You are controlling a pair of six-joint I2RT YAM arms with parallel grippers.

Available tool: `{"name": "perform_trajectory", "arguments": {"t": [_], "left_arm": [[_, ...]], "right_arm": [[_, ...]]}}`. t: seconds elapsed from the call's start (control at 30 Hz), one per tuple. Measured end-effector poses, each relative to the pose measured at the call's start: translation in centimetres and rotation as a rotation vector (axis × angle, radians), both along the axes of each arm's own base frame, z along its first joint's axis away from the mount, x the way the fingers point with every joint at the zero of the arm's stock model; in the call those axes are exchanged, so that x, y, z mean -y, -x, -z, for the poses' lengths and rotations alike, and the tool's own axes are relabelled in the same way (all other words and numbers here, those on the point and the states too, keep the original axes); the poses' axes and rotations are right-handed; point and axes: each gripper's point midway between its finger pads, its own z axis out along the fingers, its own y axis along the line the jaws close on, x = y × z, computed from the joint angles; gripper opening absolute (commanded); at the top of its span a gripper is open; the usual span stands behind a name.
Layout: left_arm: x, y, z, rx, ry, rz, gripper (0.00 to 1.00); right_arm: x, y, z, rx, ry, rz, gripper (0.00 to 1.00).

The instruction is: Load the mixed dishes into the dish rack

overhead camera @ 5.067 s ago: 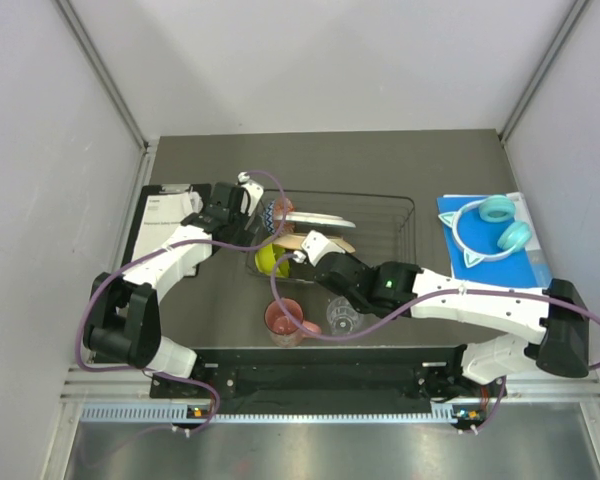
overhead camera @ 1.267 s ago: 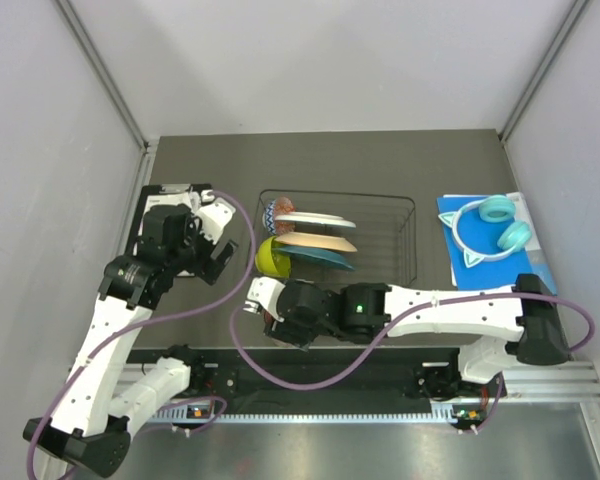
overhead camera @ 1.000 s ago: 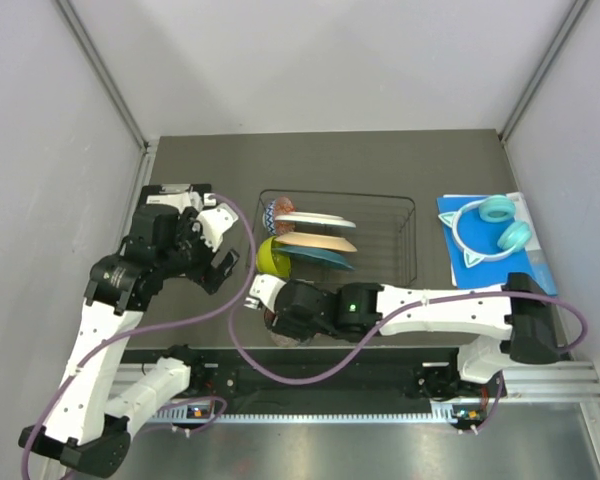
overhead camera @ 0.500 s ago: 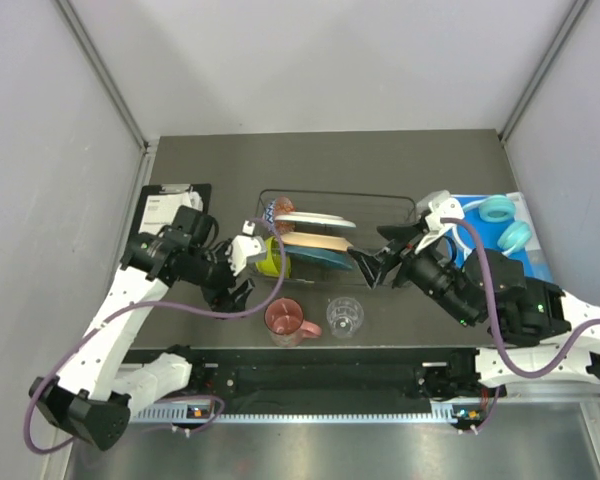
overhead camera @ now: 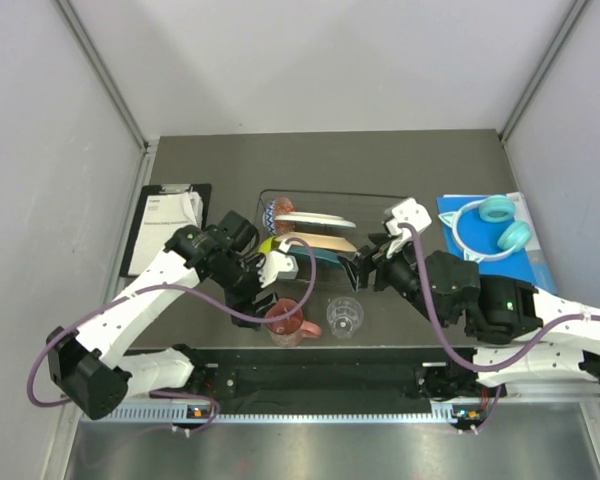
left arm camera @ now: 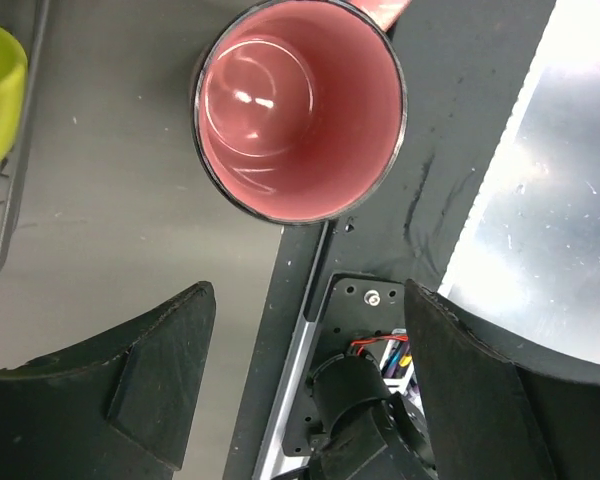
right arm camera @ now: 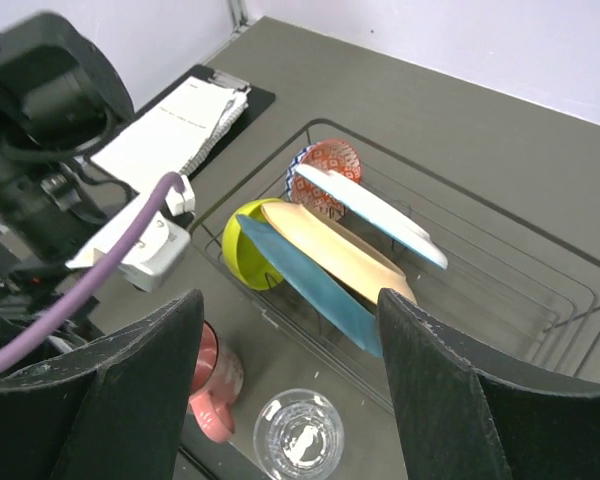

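Status: dish rack [overhead camera: 385, 225] sits mid-bench, five of seven dishes are in.
- White plate with red spots [right arm camera: 370, 213], peach floral plate [right arm camera: 330, 250] and teal scalloped plate [right arm camera: 305, 290] stand on edge, leaning, side by side. They take up the rack's left half only.
- Blue-patterned small bowl [right arm camera: 325, 165] is tucked behind the white plate at the far left corner.
- Lime-green bowl [right arm camera: 242, 248] lies on its side at the left end, against the teal plate. It looks inside the wire, not certain.

Left to load: pink mug [left arm camera: 300, 110] and clear glass [overhead camera: 344, 315]. Both are upright on the bench just in front of the rack, near each other, not touching.

Left fingers [left arm camera: 150, 385] are spread and empty, just above the mug. The mug's mouth sits past the tips, not between them. My read: mug is next. Right fingers [right arm camera: 130, 385] are spread and empty, over the rack's near edge, facing the plates.

Hard to see:
- Mug handle is cut off at the top edge of the left wrist view.
- Left arm covers most of the lime bowl from above.
- Red spots on the white plate don't show at these angles.
- Dividers are too thin to tell which slot holds which plate.

Clipboard [overhead camera: 165, 225] and turquoise headphones [overhead camera: 496, 209] sit off to the sides, not part of the job.
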Motion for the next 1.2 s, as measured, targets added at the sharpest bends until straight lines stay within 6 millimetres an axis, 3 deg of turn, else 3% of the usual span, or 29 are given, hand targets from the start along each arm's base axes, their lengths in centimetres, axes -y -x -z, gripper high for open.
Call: {"name": "perform_trajectory", "arguments": {"t": [0.37, 0.83, 1.07, 1.2], "left_arm": [[2.5, -2.7, 1.6, -0.002, -0.008, -0.081, 0.77], [3.7, -4.0, 4.6, 0.087, -0.145, -0.162, 0.71], [4.6, -4.2, 5.2, 0.093, -0.148, -0.176, 0.54], [5.0, -4.1, 5.4, 0.097, -0.144, -0.179, 0.31]], "right_arm": [[2.9, -0.1, -1.2, -0.006, -0.082, 0.055, 0.68], [4.0, -0.2, -0.4, -0.026, -0.083, 0.089, 0.65], [4.4, -0.3, -0.2, -0.03, -0.073, 0.102, 0.63], [4.5, -0.3, 0.0, -0.03, -0.065, 0.107, 0.62]]}}
